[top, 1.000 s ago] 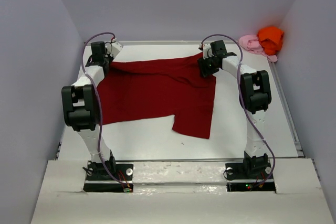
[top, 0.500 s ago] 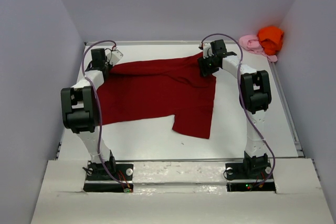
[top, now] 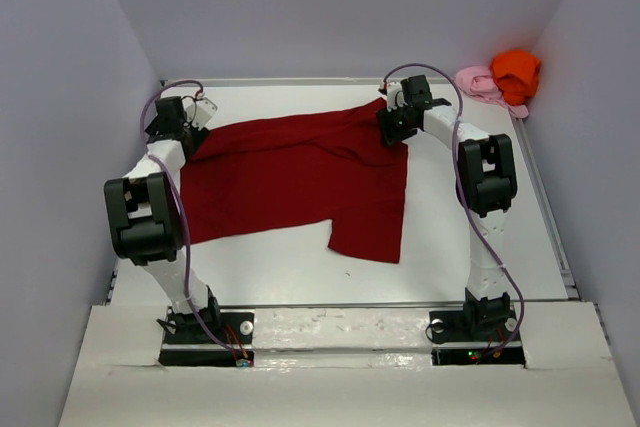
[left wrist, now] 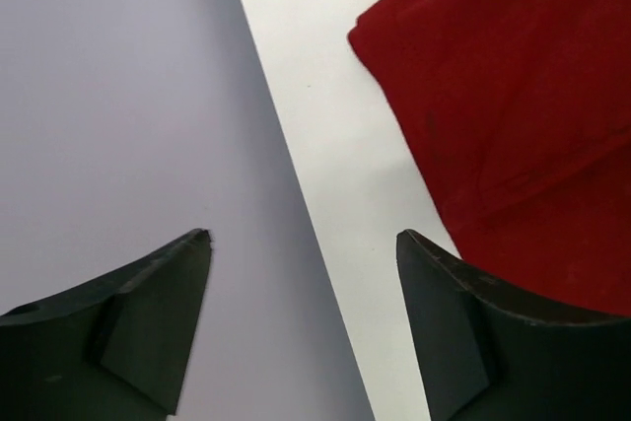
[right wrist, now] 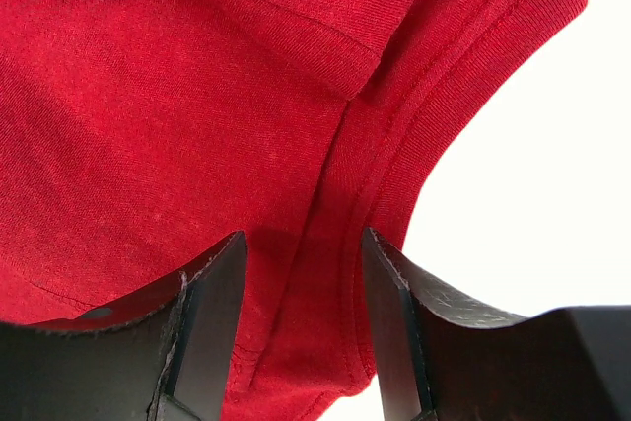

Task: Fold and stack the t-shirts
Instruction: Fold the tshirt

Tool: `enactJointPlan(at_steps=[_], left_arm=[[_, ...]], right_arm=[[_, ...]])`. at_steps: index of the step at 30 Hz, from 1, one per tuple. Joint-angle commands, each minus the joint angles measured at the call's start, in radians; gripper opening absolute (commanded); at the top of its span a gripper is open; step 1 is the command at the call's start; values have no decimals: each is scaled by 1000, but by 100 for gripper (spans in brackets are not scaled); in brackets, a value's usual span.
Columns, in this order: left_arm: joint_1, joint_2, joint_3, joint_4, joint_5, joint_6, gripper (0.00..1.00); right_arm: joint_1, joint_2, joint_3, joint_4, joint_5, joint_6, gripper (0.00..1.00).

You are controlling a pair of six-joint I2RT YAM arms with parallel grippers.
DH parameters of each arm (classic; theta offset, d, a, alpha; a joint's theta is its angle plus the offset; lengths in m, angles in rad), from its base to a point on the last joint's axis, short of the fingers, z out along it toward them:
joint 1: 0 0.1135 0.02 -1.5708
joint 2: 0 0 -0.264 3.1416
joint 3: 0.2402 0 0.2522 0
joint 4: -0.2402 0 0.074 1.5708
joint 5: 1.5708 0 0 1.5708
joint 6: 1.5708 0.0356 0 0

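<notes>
Stitching (right wrist: 394, 125) on red shirt (right wrist: 148, 125): right wrist only.

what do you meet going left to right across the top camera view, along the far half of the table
left gripper → dark red t-shirt → right gripper → pale pink t-shirt → bright orange t-shirt

right gripper (right wrist: 303, 234): fingers at 5 and 7 o'clock, dark red t-shirt (right wrist: 177, 96) running through the gap. Clamped or not, can't tell. stitched hem (right wrist: 444, 96) curves 1 to 6 o'clock. White table (right wrist: 532, 175) at 3.
</notes>
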Motion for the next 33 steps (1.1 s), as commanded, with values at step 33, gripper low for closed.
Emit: enactJointPlan(at_steps=[33], left_arm=[[-139,33,64,311,576,-786,87]], right_arm=[[4,238,407,5,-269,133,56]])
